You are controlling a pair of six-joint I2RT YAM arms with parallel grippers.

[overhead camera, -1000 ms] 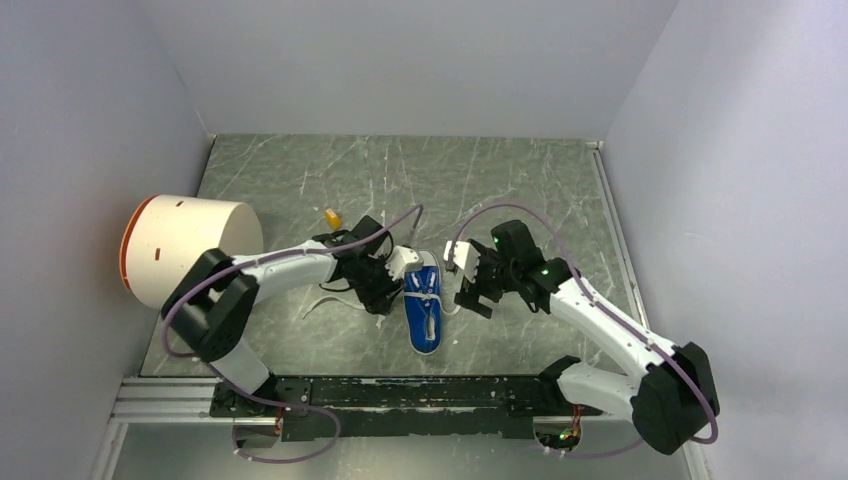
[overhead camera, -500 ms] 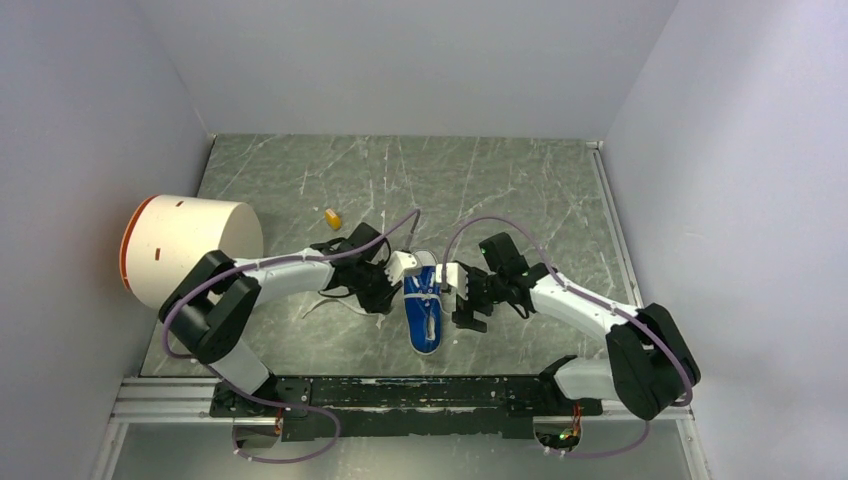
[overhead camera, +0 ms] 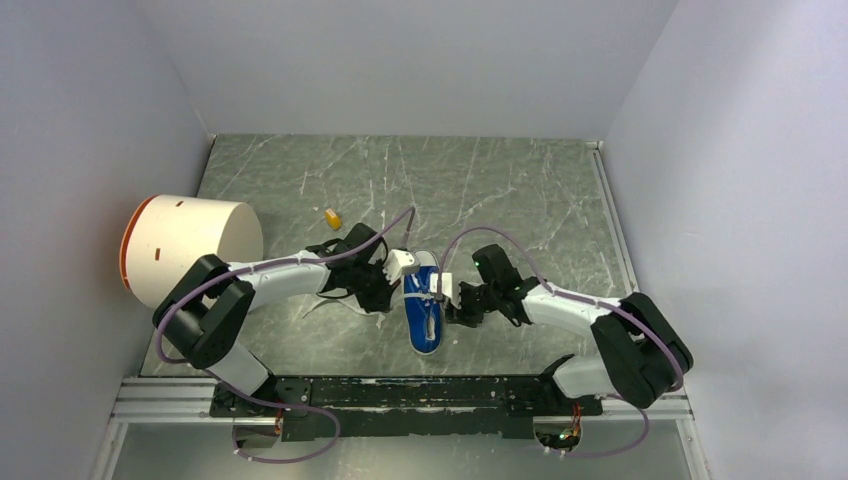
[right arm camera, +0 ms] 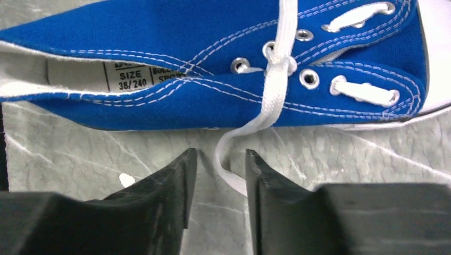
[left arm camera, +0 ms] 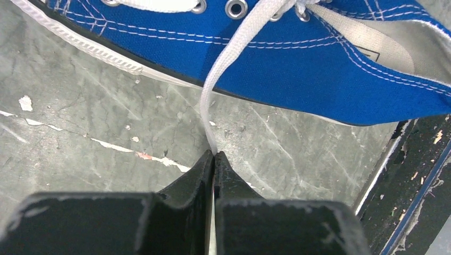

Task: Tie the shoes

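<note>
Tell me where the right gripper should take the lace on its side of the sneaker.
Pinch the lace where it curves onto the table beside the sneaker, coming from the right arm's side: that stretch lies between the right gripper's open fingers.

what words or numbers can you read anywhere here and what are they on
"SIZE": on the white tag inside the blue canvas sneaker, right wrist view.
"38/240": same tag, just below.
Other print on that tag: cut off or blurred, unreadable.
Left wrist and top views: no readable text.
</note>
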